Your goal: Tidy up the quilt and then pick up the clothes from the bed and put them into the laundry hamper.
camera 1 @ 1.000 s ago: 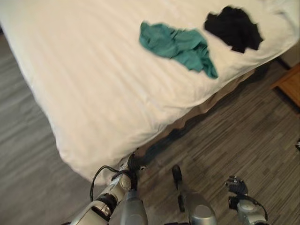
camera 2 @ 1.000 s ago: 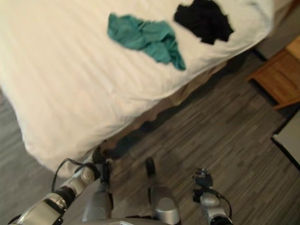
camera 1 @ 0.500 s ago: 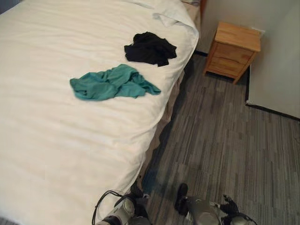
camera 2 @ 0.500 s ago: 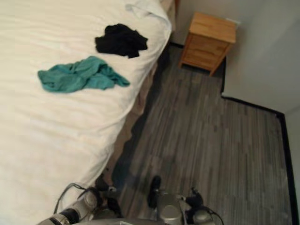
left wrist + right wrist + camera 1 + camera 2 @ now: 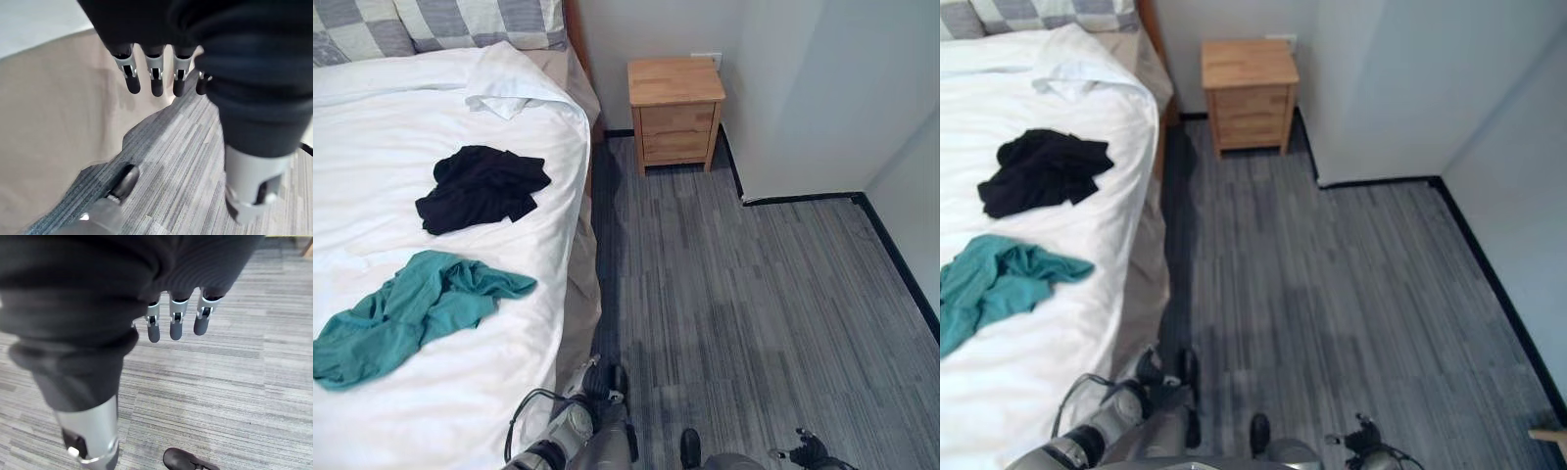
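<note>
Here both hands hang slack over the floor, the left hand (image 5: 154, 73) and right hand (image 5: 176, 318) each with fingers straight and holding nothing. At left of the frame, on the white quilt (image 5: 372, 127), lie the black garment (image 5: 480, 186) and, below it, the teal garment (image 5: 411, 313). The quilt's upper corner (image 5: 504, 88) is folded back; a hasty grab at the clothes could rumple it further.
</note>
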{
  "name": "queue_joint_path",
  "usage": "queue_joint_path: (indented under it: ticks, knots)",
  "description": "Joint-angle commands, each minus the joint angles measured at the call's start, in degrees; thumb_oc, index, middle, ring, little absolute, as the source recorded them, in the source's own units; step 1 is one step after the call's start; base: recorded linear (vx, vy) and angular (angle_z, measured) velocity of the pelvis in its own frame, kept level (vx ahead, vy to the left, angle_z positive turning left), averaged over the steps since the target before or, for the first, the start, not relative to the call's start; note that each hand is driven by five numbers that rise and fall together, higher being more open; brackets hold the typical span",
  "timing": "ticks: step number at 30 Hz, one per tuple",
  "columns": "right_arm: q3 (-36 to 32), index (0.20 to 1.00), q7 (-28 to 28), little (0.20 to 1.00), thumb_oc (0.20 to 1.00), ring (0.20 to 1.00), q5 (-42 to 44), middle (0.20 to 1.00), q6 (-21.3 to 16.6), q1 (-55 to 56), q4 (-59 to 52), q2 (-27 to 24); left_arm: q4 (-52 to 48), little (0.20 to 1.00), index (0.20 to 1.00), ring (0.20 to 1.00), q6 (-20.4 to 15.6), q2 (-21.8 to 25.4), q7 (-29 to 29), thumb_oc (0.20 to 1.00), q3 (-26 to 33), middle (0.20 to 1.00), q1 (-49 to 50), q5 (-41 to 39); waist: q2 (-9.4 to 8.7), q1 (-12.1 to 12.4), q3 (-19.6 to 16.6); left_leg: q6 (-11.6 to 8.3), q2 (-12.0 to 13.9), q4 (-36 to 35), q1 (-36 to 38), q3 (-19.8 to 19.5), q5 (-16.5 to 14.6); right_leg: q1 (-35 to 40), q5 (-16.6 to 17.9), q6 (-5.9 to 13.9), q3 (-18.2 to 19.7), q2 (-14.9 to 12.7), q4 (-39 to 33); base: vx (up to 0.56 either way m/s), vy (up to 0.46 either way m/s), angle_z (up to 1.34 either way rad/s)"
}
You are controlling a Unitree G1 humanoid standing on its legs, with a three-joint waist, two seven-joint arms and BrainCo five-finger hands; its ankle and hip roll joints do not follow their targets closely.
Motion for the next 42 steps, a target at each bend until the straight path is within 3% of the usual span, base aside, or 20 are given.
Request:
queue_joint_path:
  ticks: [1, 3, 6, 7, 8, 9, 12, 13, 14, 15, 17, 18, 22, 23, 25, 28, 33, 38, 40, 42]
  knots:
    - [-3.76, 1.0, -0.43, 1.0, 1.0, 1.0, -2.31, 1.0, -1.01, -3.9, -3.85, 0.33, -0.23, 1.0, 1.0, 1.0, -0.16, 0.62, 0.32, 1.0, -3.01, 1.0, -2.6, 0.15, 2.43, 2.24, 4.47, -0.8, -0.79, -0.9, 11.27, -0.25, -5.03, -6.77, -2.74, 8.32, 0.66, -6.79, 21.06, 0.33, 0.299, -0.06]
    - [-3.53, 1.0, -0.75, 1.0, 1.0, 1.0, -2.12, 1.0, -1.44, -5.51, -5.38, 0.59, -1.78, 1.0, 1.0, 1.0, 0.27, 1.55, 0.61, 1.0, -2.68, 1.0, -2.77, -0.49, 4.57, 0.23, 7.08, 0.35, -0.01, -2.66, 16.59, 0.67, -6.4, -17.84, 4.38, 10.41, 1.09, -5.5, 38.37, 0.4, 0.303, -0.53]
    - [-3.52, 1.0, -0.89, 1.0, 1.0, 1.0, -1.65, 1.0, -1.72, -5.47, -6.15, 0.56, -2.25, 1.0, 1.0, 1.0, 0.29, 1.79, 0.62, 1.0, -2.89, 1.0, -3.08, -0.15, 4.91, -0.73, 7.74, 0.35, -0.5, -2.66, 17.71, -0.14, -7.13, -20.76, 2.74, 9.64, 1.5, -3.32, 39.35, 0.39, 0.108, -0.03]
    - [-3.99, 1.0, -1.31, 1.0, 1.0, 1.0, 0.12, 1.0, -2.37, -4.35, -7.82, 0.94, -3.25, 1.0, 1.0, 1.0, -0.03, 2.29, 0.53, 1.0, -3.83, 1.0, -4.45, 0.69, 4.47, -2.97, 7.87, -0.41, -2.08, -2.66, 19.0, -1.25, -8.59, -21.99, 0.22, 7.88, 0.82, -0.41, 24.74, 0.45, -0.019, 0.69]
    - [-3.99, 1.0, -1.31, 1.0, 1.0, 1.0, 0.12, 1.0, -2.38, -4.31, -7.82, 0.95, -3.23, 1.0, 1.0, 1.0, -0.04, 2.29, 0.53, 1.0, -3.85, 1.0, -4.42, 0.69, 4.63, -3.26, 8.05, -0.45, -1.91, -2.66, 19.27, -1.57, -8.73, -21.35, 0.28, 7.85, 0.47, -0.31, 24.19, 0.82, -0.034, 1.15]
    - [-4.14, 1.0, -1.44, 1.0, 1.0, 1.0, -0.32, 1.0, -1.88, -4.35, -6.95, 1.02, -2.08, 1.0, 1.0, 1.0, 0.04, 2.54, 0.04, 1.0, -3.95, 1.0, -5.55, 1.55, 4.23, -4.06, 7.41, -1.54, -2.45, -2.66, 21.97, -0.53, -11.73, -24.02, 2.87, 7.46, -3.06, -3.59, 11.83, 0.41, -0.016, 1.01]
    - [-3.51, 1.0, -1.08, 1.0, 1.0, 1.0, -2.45, 1.0, -0.8, -4.62, -5.69, 1.1, -1.09, 1.0, 1.0, 1.0, 0.16, 3.32, -0.67, 1.0, -3.98, 1.0, -5.65, 3.51, 4.59, -3.85, 6.69, -2.51, -1.53, -1.7, 24.46, 0.62, -14.17, -23.9, 3.85, 7.94, -11.15, -5.9, 6.5, 0.49, -0.06, 0.51]
    - [-2.66, 1.0, -0.68, 1.0, 1.0, 1.0, -4.45, 1.0, -0.36, -4.19, -4.56, 1.08, -0.4, 1.0, 1.0, 1.0, -0.17, 4.0, -1.81, 1.0, -4.49, 1.0, -5.34, 5.36, 3.99, -3.62, 5.7, -2.89, -1.46, 1.79, 26.41, 0.91, -15.99, -22.15, 3.98, 7.32, -13.16, -5.92, 4.6, 0.62, -0.085, -0.03]
    - [-0.66, 1.0, -0.32, 1.0, 1.0, 1.0, -6.98, 1.0, -0.86, -3.17, -4.08, 0.39, 0.66, 1.0, 1.0, 1.0, -0.28, 3.51, -1.78, 1.0, -3.64, 1.0, -3.72, 4.42, 4.5, -3.71, 4.35, -6.06, 1.04, 16.69, 25.57, 1.09, -8.67, -17.6, 5.58, 4.39, -11.55, -3.6, 3.06, 0.61, -0.086, -0.13]
    - [-0.64, 1.0, -0.32, 1.0, 1.0, 1.0, -6.98, 1.0, -0.86, -3.16, -4.09, 0.4, 0.65, 1.0, 1.0, 1.0, -0.28, 3.53, -1.78, 1.0, -3.63, 1.0, -3.7, 4.42, 4.39, -3.8, 4.23, -6.05, 0.94, 16.77, 25.33, 1.0, -8.58, -17.68, 5.74, 4.38, -11.59, -3.72, 2.91, 0.53, -0.11, -0.23]
    - [-0.69, 1.0, -0.41, 1.0, 1.0, 1.0, -6.75, 1.0, -0.57, -4.88, -4.86, -1.28, -2.07, 1.0, 1.0, 1.0, 0.11, 4.1, -1.14, 1.0, -2.34, 1.0, -3.44, 1.39, 0.86, -0.17, 7.29, -6.4, 1.36, 44.77, 10.74, -2.76, -3.77, -11.06, 6.11, 1.45, -10.7, -4.6, 1.23, 0.3, -0.159, 0.31]
    - [-0.71, 1.0, -0.4, 1.0, 1.0, 1.0, -6.75, 1.0, -0.56, -4.94, -4.85, -1.24, -2.08, 1.0, 1.0, 1.0, 0.12, 4.15, -1.15, 1.0, -2.34, 1.0, -3.49, 1.38, 0.73, -0.29, 7.18, -6.33, 1.21, 44.83, 10.43, -2.83, -3.64, -11.26, 6.19, 1.47, -10.81, -4.76, 1.23, 0.52, -0.116, 0.27]
    - [1.17, 1.0, -0.04, 1.0, 1.0, 1.0, -7.26, 1.0, -0.56, -5.63, -5.26, -1.13, -4.72, 1.0, 1.0, 1.0, -0.33, 3.66, -0.02, 1.0, -2.01, 1.0, -3.77, 0.05, -0.61, 4.07, 7.49, -3.94, 2.86, 32.15, 4.96, -0.7, -8.79, -5.7, 2.74, 2.91, -7.76, -5.59, -0.36, 0.45, 0.085, -0.89]
    - [1.89, 1.0, 0.27, 1.0, 1.0, 1.0, -7.35, 1.0, -1.02, -5.67, -5.29, -1.1, -5.71, 1.0, 1.0, 1.0, -0.62, 3.34, 0.11, 1.0, -1.24, 1.0, -2.27, -0.13, 0.67, 5.3, 6.23, -2.92, 0.88, 14.62, 5.33, 1.25, -7.66, -3.11, 0.64, 3.99, -6.91, -4.72, -0.36, 0.58, 0.212, -0.87]
    - [1.72, 1.0, 0.25, 1.0, 1.0, 1.0, -7.98, 1.0, -0.72, -5.68, -5.07, -0.96, -5.76, 1.0, 1.0, 1.0, -0.5, 3.72, -0.29, 1.0, -1.07, 1.0, -1.42, 0.87, 1.69, 5.95, 5.25, -3.18, 1.03, 4.45, 4.85, 6.61, -2.9, -0.05, -1.82, 3.74, -7.21, -3.3, -0.36, 0.55, 0.143, -0.78]
    - [2.5, 1.0, 0.32, 1.0, 1.0, 1.0, -9.51, 1.0, -0.88, -4.88, -5.37, -0.43, -5.09, 1.0, 1.0, 1.0, -0.52, 3.6, -0.68, 1.0, -1.03, 1.0, -0.55, 1.21, 0.99, 6.72, 4.21, -2.05, 1.0, 2.85, 5.7, 10.58, -2.99, 1.53, -3.93, 3.79, -7.23, -2.52, 2.24, 0.51, 0.09, -0.5]
    - [3.75, 1.0, 0.35, 1.0, 1.0, 1.0, -12.95, 1.0, -0.37, -6.95, -5.95, 0.37, -6.33, 1.0, 1.0, 1.0, 0.33, 3.72, -0.35, 1.0, 0.2, 1.0, 0.66, -0.44, 3.46, 5.52, 5.46, 2.18, -2.14, -2.18, 15.76, 5.68, -5.78, -14.06, 1.43, 11.13, -6.23, -3.78, 37.86, 0.4, 0.165, 0.65]
    - [3.77, 1.0, -0.41, 1.0, 1.0, 1.0, -12.03, 1.0, -0.1, -7.76, -5.41, 0.26, -5.35, 1.0, 1.0, 1.0, -0.03, 3.39, 0.22, 1.0, -0.06, 1.0, 0.3, -1.05, 3.94, 4.41, 5.88, 1.53, -2.11, -2.3, 17.54, -1.25, -6.35, -15.92, -1.93, 7.83, -1.13, -2.7, 23.54, 0.24, -0.109, 1.56]
    - [2.64, 1.0, -0.81, 1.0, 1.0, 1.0, -10.24, 1.0, 0.87, -8.65, -4.27, 0.01, -3.36, 1.0, 1.0, 1.0, -0.5, 2.77, 0.77, 1.0, -0.18, 1.0, -0.85, -1.8, 3.5, 3.25, 5.45, 1.42, -3.26, -0.15, 18.47, -10.05, -9.51, -17.37, 2.5, 7.57, 14.61, -6.5, 8.77, 0.48, -0.321, 2.02]
    - [2.13, 1.0, -0.61, 1.0, 1.0, 1.0, -9.57, 1.0, 1.62, -8.11, -3.99, -0.12, -3.24, 1.0, 1.0, 1.0, -0.43, 3.18, 0.72, 1.0, 0.19, 1.0, -0.94, -2.73, 2.76, 3.77, 5.34, 0.63, -3.06, 1.49, 19.19, -13.17, -11.74, -17.93, 5.36, 8.81, 18.18, -9.13, 5.95, 0.3, -0.296, 2.29]
